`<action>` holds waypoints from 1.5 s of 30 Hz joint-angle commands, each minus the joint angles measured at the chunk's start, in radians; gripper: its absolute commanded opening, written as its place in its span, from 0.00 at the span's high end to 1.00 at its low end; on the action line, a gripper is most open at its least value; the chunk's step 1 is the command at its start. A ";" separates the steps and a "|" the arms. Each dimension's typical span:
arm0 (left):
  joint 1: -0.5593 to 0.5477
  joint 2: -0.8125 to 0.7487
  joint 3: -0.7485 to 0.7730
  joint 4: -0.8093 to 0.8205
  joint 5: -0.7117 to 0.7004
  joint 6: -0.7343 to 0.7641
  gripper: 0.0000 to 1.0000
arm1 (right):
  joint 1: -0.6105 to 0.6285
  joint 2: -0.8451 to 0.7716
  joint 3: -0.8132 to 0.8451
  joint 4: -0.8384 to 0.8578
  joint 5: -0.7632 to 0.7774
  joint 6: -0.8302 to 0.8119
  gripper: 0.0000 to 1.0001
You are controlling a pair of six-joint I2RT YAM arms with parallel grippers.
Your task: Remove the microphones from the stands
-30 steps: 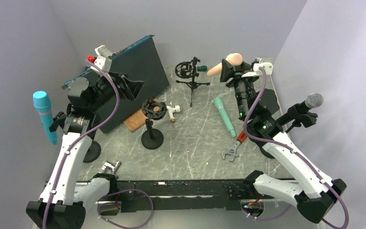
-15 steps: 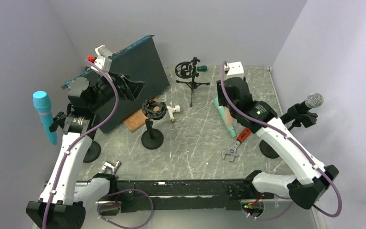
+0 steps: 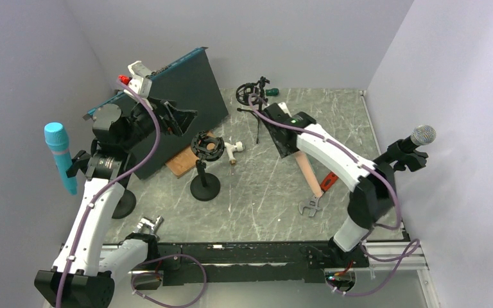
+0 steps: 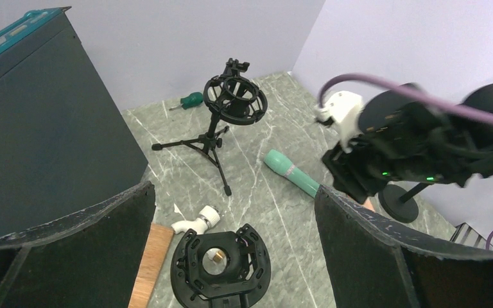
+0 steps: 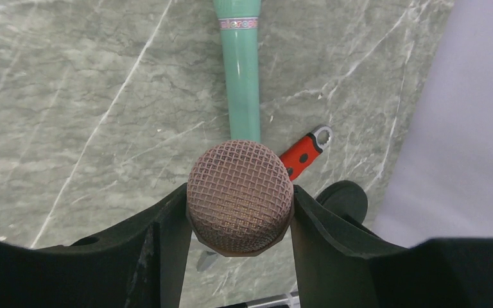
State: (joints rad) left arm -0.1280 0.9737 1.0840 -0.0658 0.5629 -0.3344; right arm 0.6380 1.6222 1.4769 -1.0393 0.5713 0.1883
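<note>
— Trouble from here, as you judge it?
— Slip, mostly. My right pincer point(image 5: 239, 218) is closed on the pink microphone point(image 5: 239, 192), with my fingers point(image 5: 164, 237) pressed against its round mesh head. That head is curved and could roll out of the grip. The microphone is off its stand and held above the table. Its handle runs on past my fingers where my wrist view hides it, so lowering blind could knock the teal microphone point(image 5: 244, 77) or the wrench point(image 5: 303, 154) lying below.
— Room to move?
— Bare marble lies on the far side of the teal one from the wall point(image 5: 462, 128). Nearer the wall, a stand's black base point(image 5: 341, 200) crowds in. My left pincer point(image 4: 231, 199) is spread wide and empty over the ring mount point(image 4: 220, 260), well apart.
</note>
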 commanded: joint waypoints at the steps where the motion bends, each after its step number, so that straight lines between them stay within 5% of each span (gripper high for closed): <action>1: -0.010 -0.003 0.016 0.026 -0.009 0.017 0.03 | -0.008 0.107 0.084 -0.021 0.043 -0.043 1.00; 8: -0.013 0.009 0.015 0.023 -0.011 0.015 0.03 | -0.040 0.209 0.145 0.106 -0.105 -0.104 1.00; 22: -0.013 0.029 0.009 0.040 0.010 -0.008 0.03 | -0.122 0.203 -0.040 0.503 -0.249 -0.179 1.00; 38: -0.013 0.034 0.011 0.032 -0.001 -0.003 0.03 | -0.156 0.176 -0.359 1.016 -0.237 -0.193 1.00; 45: -0.013 0.037 0.011 0.034 0.003 -0.005 0.03 | -0.164 0.246 -0.321 1.007 -0.227 -0.226 0.94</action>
State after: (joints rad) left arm -0.1375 1.0119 1.0840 -0.0681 0.5594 -0.3355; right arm 0.4824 1.8477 1.1080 -0.1081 0.3309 -0.0189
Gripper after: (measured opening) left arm 0.968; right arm 0.546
